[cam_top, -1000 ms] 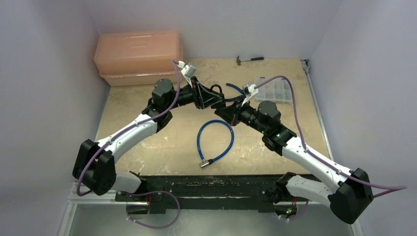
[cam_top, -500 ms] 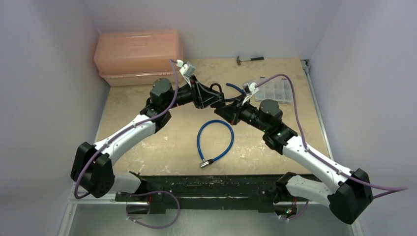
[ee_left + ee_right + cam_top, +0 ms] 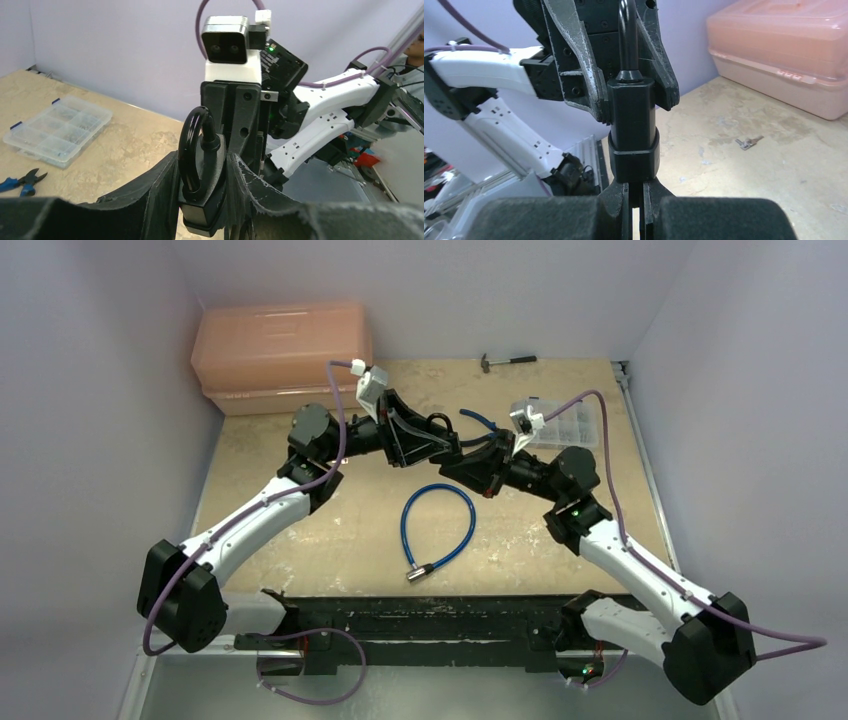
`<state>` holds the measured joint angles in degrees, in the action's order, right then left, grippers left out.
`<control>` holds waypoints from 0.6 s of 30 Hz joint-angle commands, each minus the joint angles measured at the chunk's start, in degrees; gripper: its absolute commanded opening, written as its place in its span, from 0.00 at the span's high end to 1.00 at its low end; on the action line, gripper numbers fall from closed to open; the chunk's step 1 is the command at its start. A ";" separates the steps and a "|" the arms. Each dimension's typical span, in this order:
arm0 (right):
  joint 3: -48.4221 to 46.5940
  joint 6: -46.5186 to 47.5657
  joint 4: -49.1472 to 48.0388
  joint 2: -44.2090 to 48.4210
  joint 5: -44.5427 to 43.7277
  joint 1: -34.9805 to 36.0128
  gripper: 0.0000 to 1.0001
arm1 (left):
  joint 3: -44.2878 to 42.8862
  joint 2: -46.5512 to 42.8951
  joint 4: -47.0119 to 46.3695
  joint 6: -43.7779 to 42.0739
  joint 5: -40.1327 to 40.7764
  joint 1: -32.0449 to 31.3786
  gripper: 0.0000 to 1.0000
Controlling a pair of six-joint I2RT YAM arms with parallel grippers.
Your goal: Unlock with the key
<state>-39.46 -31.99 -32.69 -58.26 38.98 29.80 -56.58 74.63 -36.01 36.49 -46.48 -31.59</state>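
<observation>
My left gripper [image 3: 202, 161] is shut on a small black padlock [image 3: 207, 195] and holds it in the air, with its curved shackle [image 3: 192, 145] sticking out beyond the fingers. In the top view both grippers meet at the padlock [image 3: 447, 440] above the table's middle. My right gripper [image 3: 636, 189] is pressed up under the padlock's base [image 3: 633, 150]. Its fingers are closed on a thin dark piece, the key's head [image 3: 636, 196]; the key's blade is hidden in the lock.
A blue cable loop [image 3: 440, 525] with a metal end [image 3: 418, 573] lies below the grippers. There is a pink box [image 3: 283, 350] at back left, a clear organizer [image 3: 555, 420], blue pliers [image 3: 22, 180] and a hammer [image 3: 507, 360]. Small grey keys [image 3: 749, 143] lie on the table.
Both arms have raised their grippers a little. The grippers stay joined at the padlock and have turned a little.
</observation>
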 commanded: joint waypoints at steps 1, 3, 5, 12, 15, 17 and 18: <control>-1.21 -5.80 -15.88 0.67 8.69 -1.58 1.00 | -1.91 -1.85 -5.20 -0.42 -3.05 1.37 1.00; -1.29 -6.65 -16.97 0.48 9.93 -1.72 1.00 | -2.03 -1.86 -5.02 -0.95 -3.85 1.38 1.00; -1.39 -7.14 -17.65 0.38 10.62 -1.76 1.00 | -2.30 -1.81 -4.36 -1.71 -4.64 1.42 1.00; -0.60 -10.37 -21.61 0.29 11.91 -2.02 1.00 | -2.08 -0.96 -5.91 -1.11 -7.11 1.36 1.00; -0.28 -12.79 -24.60 -0.06 12.62 -2.42 1.00 | -1.66 -0.52 -8.96 0.59 -8.47 1.40 1.00; -0.26 -14.01 -25.97 -0.34 13.16 -2.74 1.00 | -1.64 -0.45 -9.52 1.00 -9.21 1.36 1.00; -0.38 -14.14 -26.17 -0.43 13.34 -2.85 1.00 | -1.61 -0.52 -9.56 0.97 -9.50 1.36 1.00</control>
<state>-38.57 -41.50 -45.30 -60.29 49.28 27.92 -57.17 74.24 -41.98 38.48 -53.87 -31.59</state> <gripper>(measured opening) 0.066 0.354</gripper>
